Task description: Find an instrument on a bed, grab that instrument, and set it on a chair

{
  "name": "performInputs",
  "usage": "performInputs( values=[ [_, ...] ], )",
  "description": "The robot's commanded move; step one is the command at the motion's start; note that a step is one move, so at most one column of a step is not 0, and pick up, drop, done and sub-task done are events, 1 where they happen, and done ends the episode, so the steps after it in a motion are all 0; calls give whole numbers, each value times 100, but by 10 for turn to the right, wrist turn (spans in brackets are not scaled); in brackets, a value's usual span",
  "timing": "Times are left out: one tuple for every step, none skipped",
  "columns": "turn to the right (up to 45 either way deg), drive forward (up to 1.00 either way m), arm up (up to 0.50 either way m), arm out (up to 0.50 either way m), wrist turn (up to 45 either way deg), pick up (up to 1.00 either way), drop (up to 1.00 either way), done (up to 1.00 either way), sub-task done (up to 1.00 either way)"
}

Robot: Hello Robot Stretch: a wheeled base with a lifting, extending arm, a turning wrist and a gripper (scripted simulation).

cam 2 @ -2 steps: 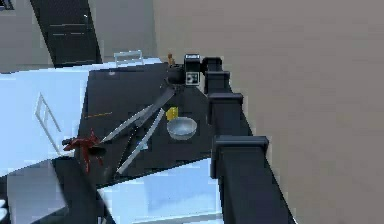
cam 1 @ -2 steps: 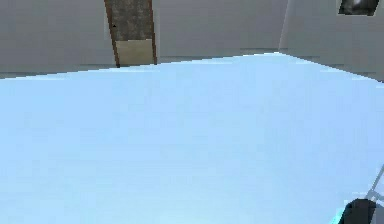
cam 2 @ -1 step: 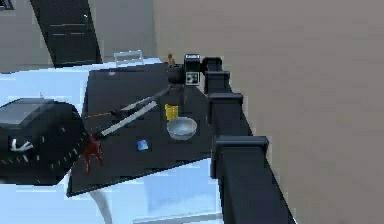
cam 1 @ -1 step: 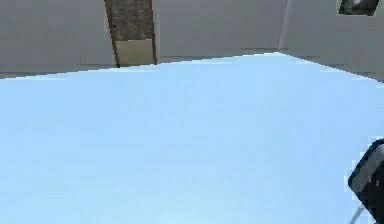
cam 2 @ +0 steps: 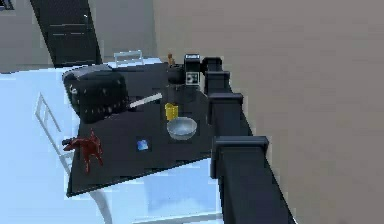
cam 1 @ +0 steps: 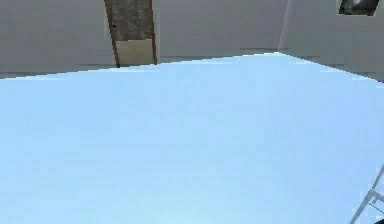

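Observation:
My arm [cam 2: 238, 150] reaches out along the right edge of a dark tabletop [cam 2: 120, 165]. At its far end the gripper [cam 2: 177, 72] sits beside the two white marker squares, with a small brown thing [cam 2: 172, 61] right at it. I cannot tell whether the gripper holds anything. On the dark top lie a bulky black case [cam 2: 96, 90], a white stick [cam 2: 144, 102], a yellow cup [cam 2: 172, 110], a grey bowl [cam 2: 181, 128], a small blue item [cam 2: 143, 145] and a red spiky object [cam 2: 88, 148]. None has a shape I can name as an instrument.
A broad pale blue surface [cam 1: 180, 140] spreads ahead, with a wall and a brown panel [cam 1: 130, 30] behind it. White wire-frame chairs stand at the dark top's left side [cam 2: 45, 118] and far end [cam 2: 126, 57]. A dark door [cam 2: 66, 30] is beyond; a tan wall [cam 2: 300, 90] runs on the right.

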Motion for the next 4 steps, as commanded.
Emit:
performInputs(
  values=[
    [0, 0, 0, 0, 390, 0, 0, 0, 0],
    [0, 0, -40, 0, 0, 0, 0, 0, 0],
    [0, 0, -32, 0, 0, 0, 0, 0, 0],
    [0, 0, 0, 0, 0, 0, 100, 0, 0]
  ],
)
